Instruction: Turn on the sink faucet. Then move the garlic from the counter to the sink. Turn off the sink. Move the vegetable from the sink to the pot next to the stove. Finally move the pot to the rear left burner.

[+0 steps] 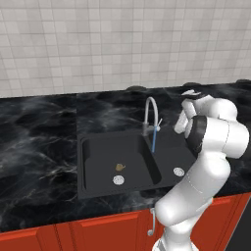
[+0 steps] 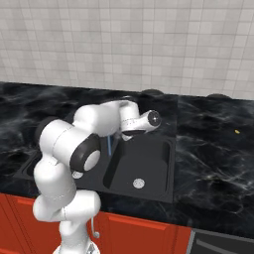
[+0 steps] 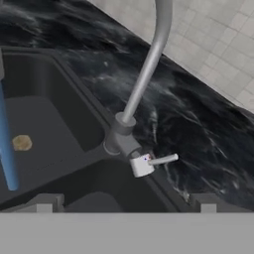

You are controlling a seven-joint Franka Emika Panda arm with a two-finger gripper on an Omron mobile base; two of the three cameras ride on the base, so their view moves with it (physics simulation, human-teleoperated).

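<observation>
Hand view: jaws parted and empty, aimed at faucet handle [image 3: 154, 161], likely backing off after turning on water [image 3: 7, 149] running into sink [image 1: 98, 179]. Garlic [image 3: 22, 143] still on counter right of sink; another vegetable in left basin, resting near drain [image 1: 118, 180].

Even, soft rendered light, moderately bright, with no clear single source. The wall tiles [image 1: 122, 44] at the top of both base views are palest; the counter [image 1: 39, 137] stays dark with faint pale veining, no hard glare. The sink [image 1: 103, 162] basins read near black. Edges are slightly soft and pixelated. The hand view is blurriest, without edge distortion.
</observation>
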